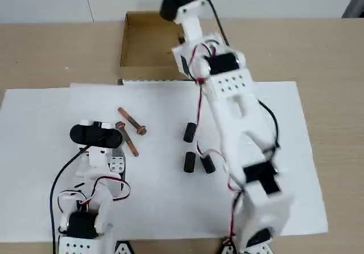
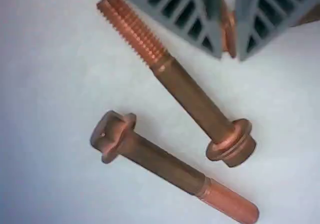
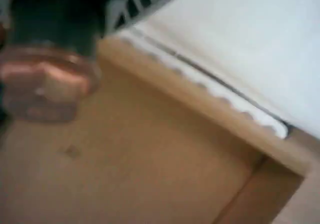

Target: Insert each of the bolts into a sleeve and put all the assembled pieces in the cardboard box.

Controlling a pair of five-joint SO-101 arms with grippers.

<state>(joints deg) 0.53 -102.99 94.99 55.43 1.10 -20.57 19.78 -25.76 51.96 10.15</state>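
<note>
Wood table (image 1: 330, 55) carries white paper (image 1: 34, 129). Left gripper (image 2: 229, 53) clenches a bolt (image 2: 227, 26) beside two loose bolts (image 2: 195, 101); right gripper (image 1: 183, 41) grasps a sleeved bolt (image 3: 47, 81) above the cardboard box (image 1: 142, 49). Three sleeves (image 1: 189, 132) lie on the paper.

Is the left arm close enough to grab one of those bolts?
Probably yes. The left pincer hangs right beside the two bolts lying on the paper, and nothing sits between them to block the way.
</note>
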